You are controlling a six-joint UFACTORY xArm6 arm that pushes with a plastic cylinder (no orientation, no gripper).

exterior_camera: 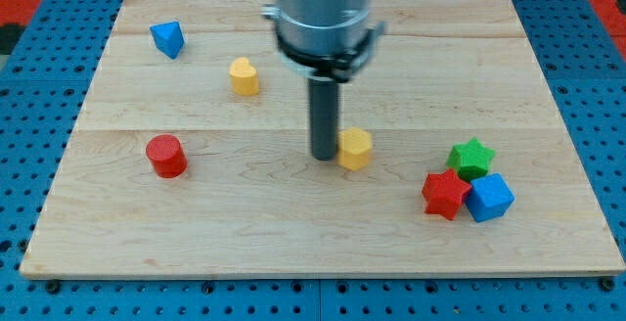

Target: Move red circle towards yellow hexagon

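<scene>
The red circle (166, 156) stands at the view's left on the wooden board (293, 223). The yellow hexagon (355, 149) sits near the middle of the board, well to the right of the red circle. My tip (324, 156) rests just left of the yellow hexagon, touching or nearly touching its left side. The tip is far to the right of the red circle. The arm's grey body (323, 8) hangs over the board's top middle.
A blue triangle-like block (167, 38) lies at the top left. A second yellow block (245, 76) stands left of the rod. At the right, a green star (471, 157), a red star (445, 194) and a blue cube (489, 198) cluster together.
</scene>
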